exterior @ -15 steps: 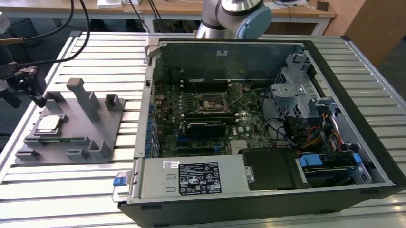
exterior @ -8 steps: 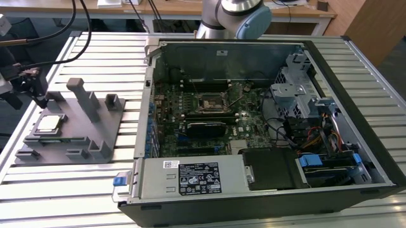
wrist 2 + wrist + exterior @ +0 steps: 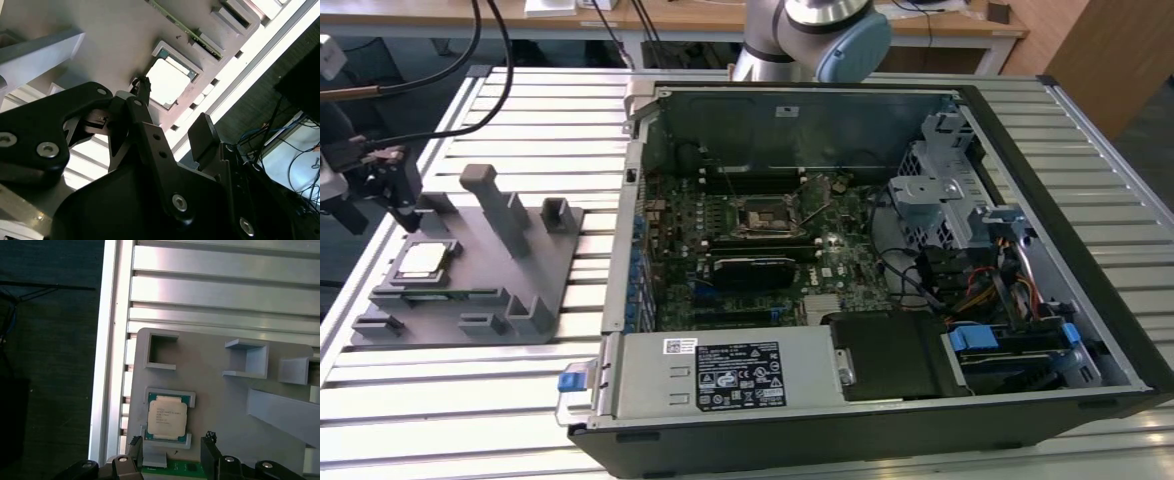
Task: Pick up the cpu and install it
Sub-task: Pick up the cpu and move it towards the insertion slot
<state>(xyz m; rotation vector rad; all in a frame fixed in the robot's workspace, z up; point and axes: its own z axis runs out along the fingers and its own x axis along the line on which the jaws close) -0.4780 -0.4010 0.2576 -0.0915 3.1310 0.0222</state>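
1. Black two-fingered pincer [image 3: 400, 205] hangs open at the exterior view's left, over the far corner of a grey plastic fixture tray [image 3: 520, 300], its jaws apart with nothing between them.
2. The cpu [image 3: 424, 262], a small flat square chip with a silvery-grey metal top and a green rim, lies flat in a shallow square pocket [image 3: 150, 392] of that tray, near the tray's edge on the exterior view's left.
3. Seen in both wrist views, the pincer [image 3: 172, 100] is poised near the cpu [image 3: 167, 82]. In the first wrist view its dark fingers [image 3: 209, 450] stand either side of the pocket's edge, clear of the cpu [image 3: 167, 417].
4. A thin green circuit strip [image 3: 172, 469] sits in a tray slot just beside the pocket.
5. An open black computer case [image 3: 801, 125] lies on its side on the slatted aluminium desk [image 3: 467, 400], to the exterior view's right of the tray.
6. Inside the case, a green motherboard [image 3: 841, 265] faces up, its dark square metal-framed socket [image 3: 762, 217] well apart from the cpu.
7. Behind the case rises the robot's grey and pale-blue arm [image 3: 834, 35].
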